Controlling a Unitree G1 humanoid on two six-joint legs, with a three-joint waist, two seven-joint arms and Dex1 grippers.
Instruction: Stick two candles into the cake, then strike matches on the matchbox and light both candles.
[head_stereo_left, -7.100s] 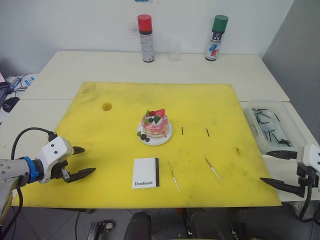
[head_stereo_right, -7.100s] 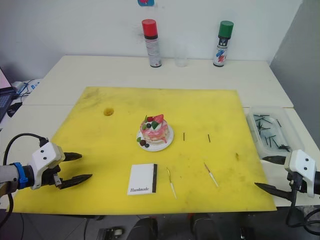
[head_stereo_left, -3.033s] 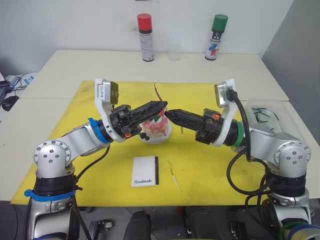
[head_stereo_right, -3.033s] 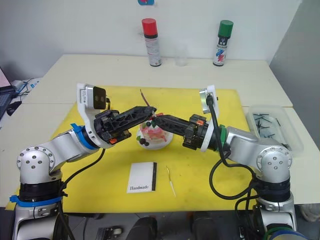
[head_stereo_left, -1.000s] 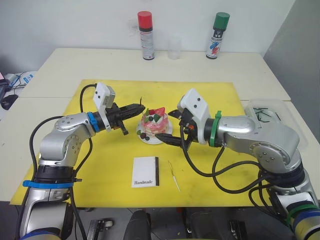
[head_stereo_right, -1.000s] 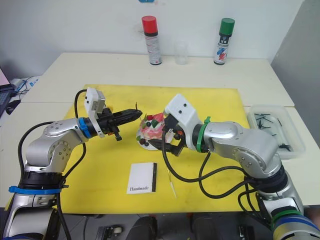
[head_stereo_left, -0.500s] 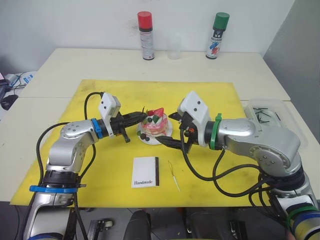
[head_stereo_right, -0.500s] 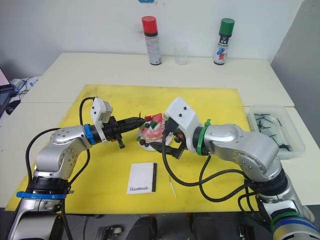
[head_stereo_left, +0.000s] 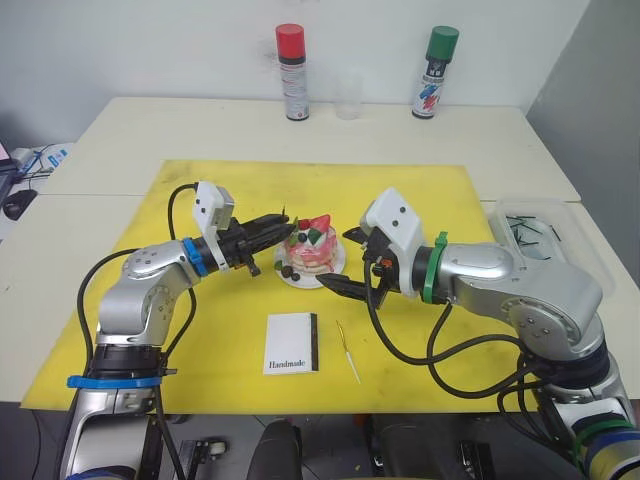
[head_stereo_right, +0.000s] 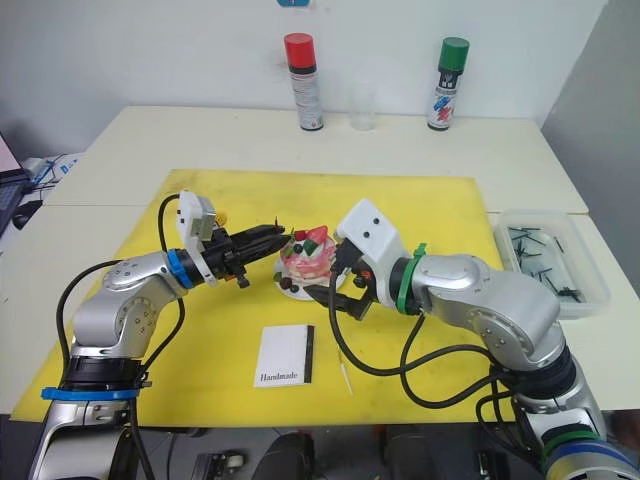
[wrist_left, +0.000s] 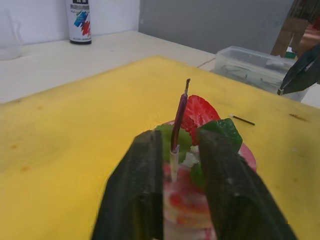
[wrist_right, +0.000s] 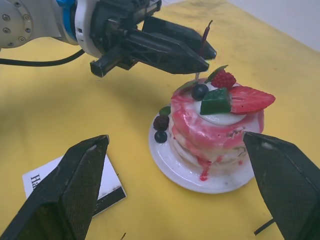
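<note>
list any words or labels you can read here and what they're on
"Handmade", black lettering on the white matchbox, lying on the yellow mat.
Label on the red-capped spray can: print too small to read.
Label on the green-capped spray can: coloured graphic with print, too small to read.
Nothing else carries legible text.

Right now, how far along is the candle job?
Nothing is finished. In hand: the left gripper holds one candle upright at the cake's top, unlit. The right gripper sits beside it, jaws open. Left: the second candle lying by the matchbox, then striking matches and lighting both.
</note>
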